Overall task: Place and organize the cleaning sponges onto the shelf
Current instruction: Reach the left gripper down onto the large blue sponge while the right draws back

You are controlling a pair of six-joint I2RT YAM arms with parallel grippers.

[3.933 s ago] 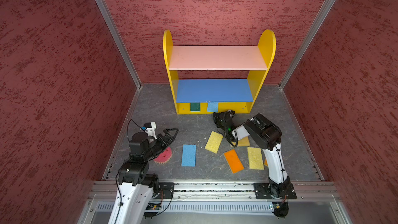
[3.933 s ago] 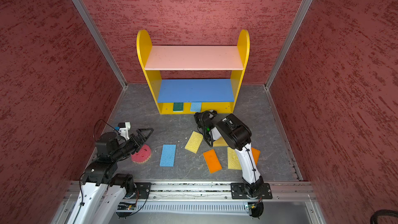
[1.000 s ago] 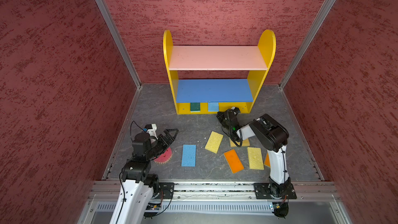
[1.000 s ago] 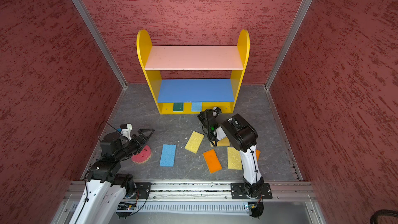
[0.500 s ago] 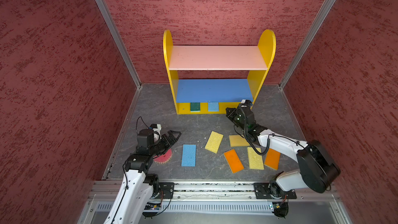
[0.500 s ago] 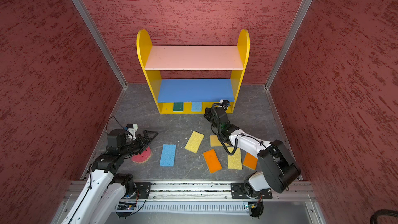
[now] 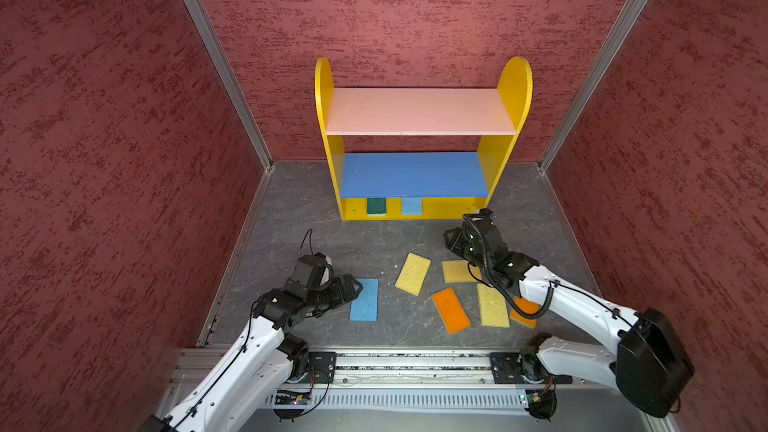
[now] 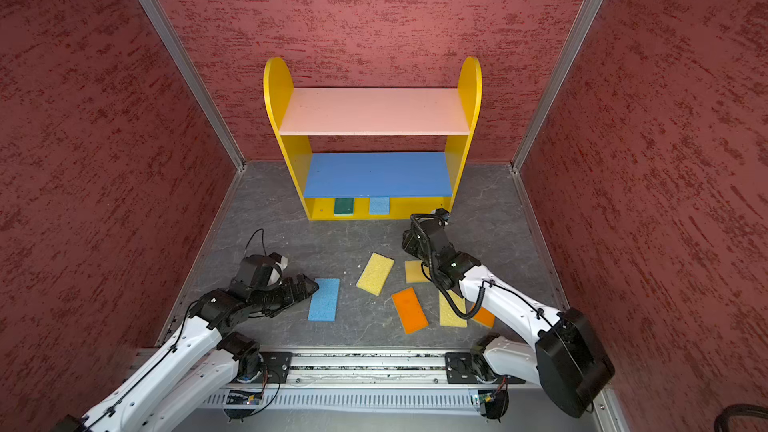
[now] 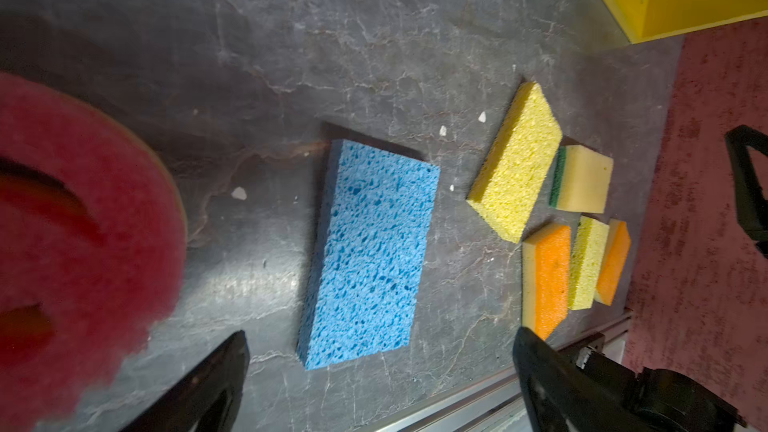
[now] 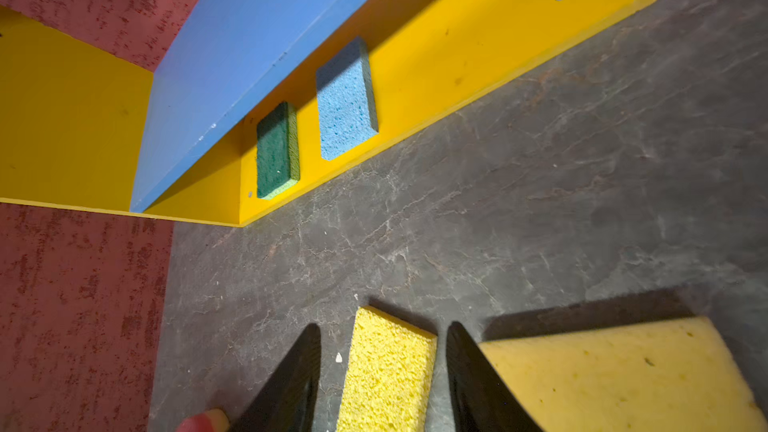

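Left gripper (image 9: 380,336) hangs wide apart and empty just beside the blue sponge (image 9: 370,251), pink-red smiley (image 9: 83,209) alongside. Right gripper (image 10: 384,328) stands parted too, clamping nothing (a yellow sponge (image 10: 386,371) shows through its gap), while a green sponge (image 10: 276,151) and a light blue sponge (image 10: 345,101) lie on the yellow base of the shelf (image 10: 478,47).

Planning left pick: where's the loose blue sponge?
In both top views the blue sponge lies on the floor left of centre, between the left gripper and a yellow sponge.
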